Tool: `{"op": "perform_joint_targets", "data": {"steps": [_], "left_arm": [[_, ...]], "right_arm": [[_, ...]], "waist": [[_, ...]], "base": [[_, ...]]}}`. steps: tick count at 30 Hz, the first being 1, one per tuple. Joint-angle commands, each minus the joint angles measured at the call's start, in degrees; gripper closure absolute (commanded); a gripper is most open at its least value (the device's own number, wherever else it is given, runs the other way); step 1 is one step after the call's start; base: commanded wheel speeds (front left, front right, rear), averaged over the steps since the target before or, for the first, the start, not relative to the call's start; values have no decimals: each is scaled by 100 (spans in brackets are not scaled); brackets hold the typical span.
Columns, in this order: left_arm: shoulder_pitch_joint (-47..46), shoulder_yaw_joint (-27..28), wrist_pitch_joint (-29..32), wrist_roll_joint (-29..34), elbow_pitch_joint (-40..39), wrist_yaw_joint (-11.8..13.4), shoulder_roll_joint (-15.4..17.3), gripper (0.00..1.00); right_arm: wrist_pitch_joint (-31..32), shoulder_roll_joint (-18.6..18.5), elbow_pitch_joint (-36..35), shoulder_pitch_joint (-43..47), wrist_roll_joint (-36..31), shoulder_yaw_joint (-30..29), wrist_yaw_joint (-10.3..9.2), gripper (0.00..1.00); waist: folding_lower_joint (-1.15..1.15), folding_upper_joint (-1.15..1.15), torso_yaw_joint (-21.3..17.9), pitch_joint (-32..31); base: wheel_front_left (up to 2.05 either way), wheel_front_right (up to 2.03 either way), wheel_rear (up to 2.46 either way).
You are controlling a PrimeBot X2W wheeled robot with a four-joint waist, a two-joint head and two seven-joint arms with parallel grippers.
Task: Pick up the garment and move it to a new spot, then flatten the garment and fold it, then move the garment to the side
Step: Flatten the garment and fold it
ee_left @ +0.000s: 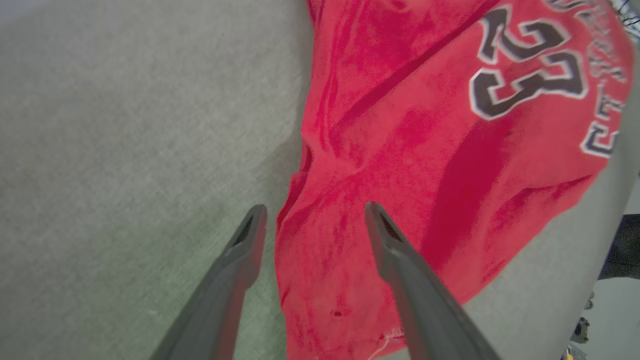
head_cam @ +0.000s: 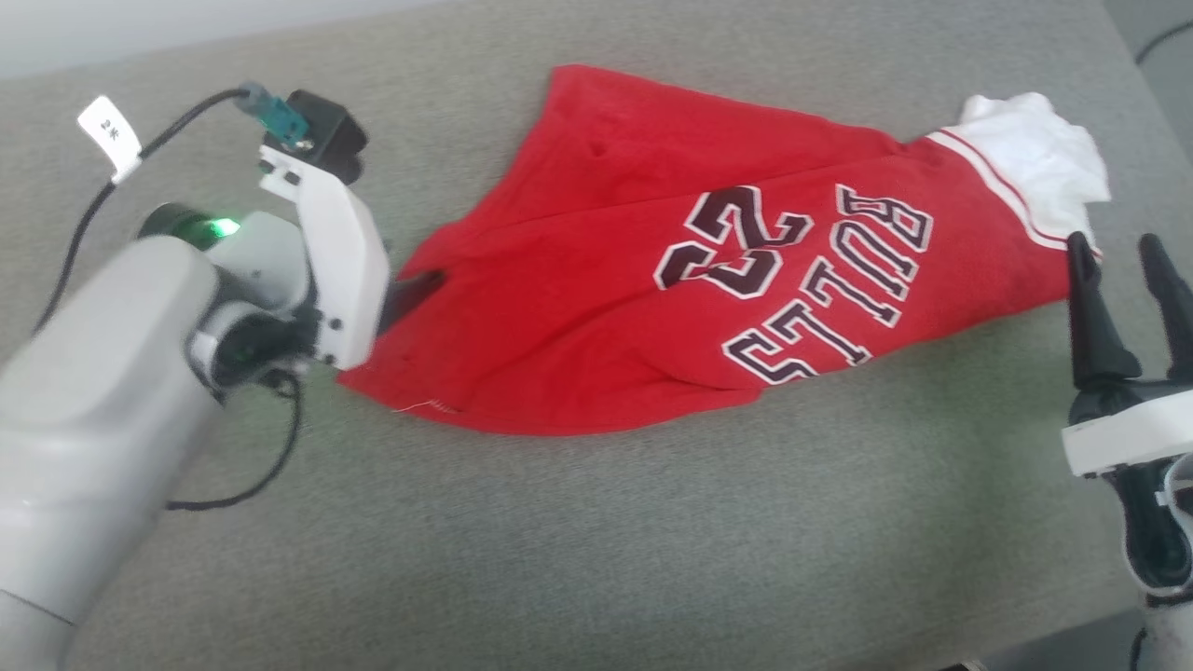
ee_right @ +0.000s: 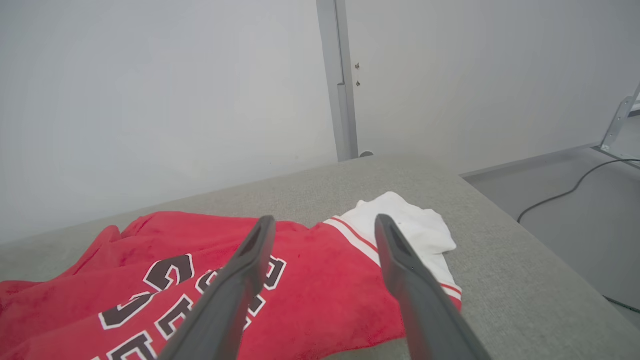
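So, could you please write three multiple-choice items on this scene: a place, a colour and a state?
1. On the garment, the white sleeve lies: A) beneath the red body; B) at the end nearest the right gripper; C) on the floor.
2. The lettering is: A) black, outlined white; B) yellow; C) blue.
3. The right gripper's fingers are: A) shut on the sleeve; B) shut on the hem; C) apart, empty.
Answers: B, it lies just beyond those fingertips; A, dark figures with white edges; C, nothing sits between them.
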Motion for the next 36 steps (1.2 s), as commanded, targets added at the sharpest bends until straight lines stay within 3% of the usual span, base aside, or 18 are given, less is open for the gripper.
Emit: {"op": "perform_joint_targets", "data": {"steps": [1,4,15,16,17,18,25,29,36], "left_arm": [[-232,-86,495,-108,157,-13,75,0],[-409,-161,1139,-254,387,44,107,0],[-388,-320,1557,-495,740,11,12,0],[-379,-319,1515,-514,779,11,4,18],[-369,-313,1482,-536,806,6,-11,96],[-376,-313,1469,-552,825,5,-18,100],[-1020,-263,1112,-356,707,-9,91,100],[-1685,-269,393,40,739,-11,52,100],[-3134,-418,-707,790,1518,-12,-248,100]], "right_arm": [[-17,60,-54,63,-24,27,-8,0],[-33,139,-80,109,-61,66,-8,0],[-63,334,-152,24,-28,115,-8,0],[-72,342,-162,4,-32,122,-8,0],[-81,349,-168,-1,-38,127,-8,0],[-88,354,-178,-3,-37,131,-8,0],[-137,405,-127,17,-1,107,-8,0],[-176,479,-50,-17,49,214,-8,0],[-328,585,137,-143,171,543,-8,0]], "waist": [[0,0,-170,20],[0,0,-295,44],[0,0,-526,315],[0,0,-538,335],[0,0,-547,346],[0,0,-553,357],[0,0,-578,408],[0,0,-670,431],[0,0,-1065,598]], "base": [[0,0,0],[0,0,0],[0,0,0],[0,0,0],[0,0,0],[0,0,0],[0,0,0],[0,0,0],[0,0,0]]}}
